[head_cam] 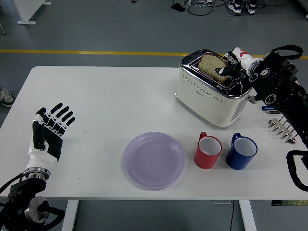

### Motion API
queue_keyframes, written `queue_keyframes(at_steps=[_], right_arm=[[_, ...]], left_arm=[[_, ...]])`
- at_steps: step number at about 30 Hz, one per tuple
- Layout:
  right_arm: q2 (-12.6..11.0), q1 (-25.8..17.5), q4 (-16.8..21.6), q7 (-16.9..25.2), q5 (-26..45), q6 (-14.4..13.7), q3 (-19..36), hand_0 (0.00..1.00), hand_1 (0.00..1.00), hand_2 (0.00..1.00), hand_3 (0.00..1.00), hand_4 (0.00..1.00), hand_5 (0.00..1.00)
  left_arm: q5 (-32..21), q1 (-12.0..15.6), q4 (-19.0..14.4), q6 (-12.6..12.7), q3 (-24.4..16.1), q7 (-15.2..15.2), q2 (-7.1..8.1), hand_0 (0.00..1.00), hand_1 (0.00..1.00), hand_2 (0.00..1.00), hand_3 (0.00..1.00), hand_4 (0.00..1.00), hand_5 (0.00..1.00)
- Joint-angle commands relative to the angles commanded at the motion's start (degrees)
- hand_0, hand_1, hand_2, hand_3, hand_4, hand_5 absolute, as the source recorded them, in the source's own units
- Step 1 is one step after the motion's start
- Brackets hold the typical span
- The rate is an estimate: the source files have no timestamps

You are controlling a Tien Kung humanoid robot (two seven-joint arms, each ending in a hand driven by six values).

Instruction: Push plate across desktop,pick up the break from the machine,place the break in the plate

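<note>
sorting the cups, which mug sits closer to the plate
The red mug: it stands right beside the lilac plate, while the blue mug stands beyond it, further right.

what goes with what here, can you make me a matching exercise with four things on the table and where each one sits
Things:
1. plate
2. bread
3. blue mug
4. left hand

Places:
A. in the toaster slot, right hand on it
B. right of the red mug
C. open, near the table's left edge
D. left of the red mug

Pairs: 1-D, 2-A, 3-B, 4-C
</note>
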Motion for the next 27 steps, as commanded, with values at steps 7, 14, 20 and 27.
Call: queue_keyframes(at_steps=[7, 14, 20, 27], right_arm=[[0.0, 0.1, 0.0, 1.2, 6.8, -2.7, -5.9, 0.181, 0.319, 0.408, 0.497, 0.540, 0.068], [0.0, 0.3, 0.2, 2.3, 12.4, -4.2, -11.3, 0.166, 0.313, 0.393, 0.491, 0.515, 0.069], [0.0, 0.6, 1.3, 4.5, 23.1, -7.0, -22.0, 0.162, 0.280, 0.386, 0.489, 0.493, 0.066], [0.0, 0.5, 4.6, 9.7, 39.6, -12.9, -38.4, 0.141, 0.267, 0.378, 0.480, 0.444, 0.064]], left_arm=[[-0.1, 0.0, 0.4, -0.1, 0.0, -0.1, -0.02, 0.728, 0.700, 0.690, 0.672, 0.469, 0.998], [0.0, -0.1, 0.6, -0.1, 0.1, -0.2, -0.08, 0.728, 0.697, 0.691, 0.670, 0.468, 0.998], [0.0, 0.1, 0.8, -0.1, 0.0, -0.2, -0.02, 0.727, 0.698, 0.689, 0.668, 0.465, 0.998], [0.0, 0.4, 0.8, -0.1, -0.1, -0.2, 0.11, 0.728, 0.698, 0.689, 0.668, 0.465, 0.998]])
